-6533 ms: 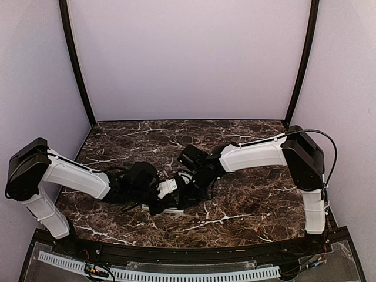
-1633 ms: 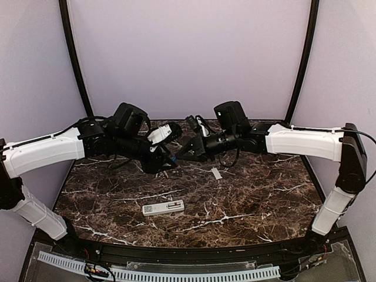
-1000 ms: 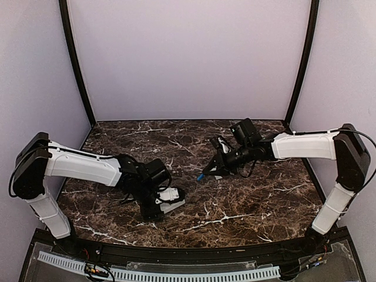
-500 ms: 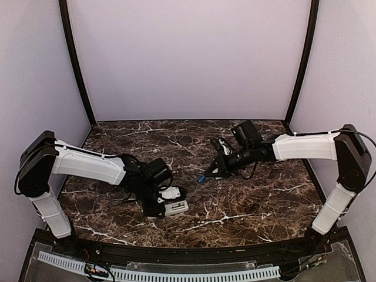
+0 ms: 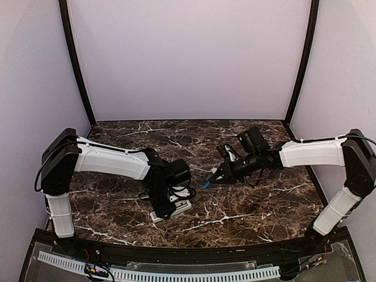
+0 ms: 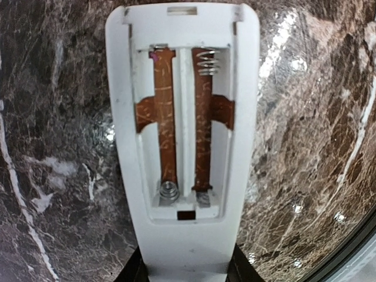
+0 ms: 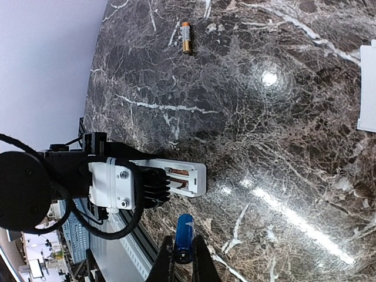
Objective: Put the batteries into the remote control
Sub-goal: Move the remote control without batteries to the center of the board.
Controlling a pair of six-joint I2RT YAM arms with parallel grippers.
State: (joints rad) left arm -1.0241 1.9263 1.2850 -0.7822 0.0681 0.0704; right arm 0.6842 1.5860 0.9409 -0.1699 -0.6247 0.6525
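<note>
White plastic, open side up: your left fingers (image 6: 236, 273) clamp the slim white remote control (image 6: 182, 147) on the near tabletop (image 5: 264, 205), with its empty battery bay (image 6: 202, 135) exposed, presumably for loading. Off to its right, your right fingers (image 7: 201, 267) pinch the small blue cylindrical battery (image 7: 184, 237).

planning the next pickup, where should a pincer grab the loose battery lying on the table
Grip the battery across the middle of its barrel, coming straight down and closing on its two long sides. It lies flat on the table with bare marble all round.
</note>
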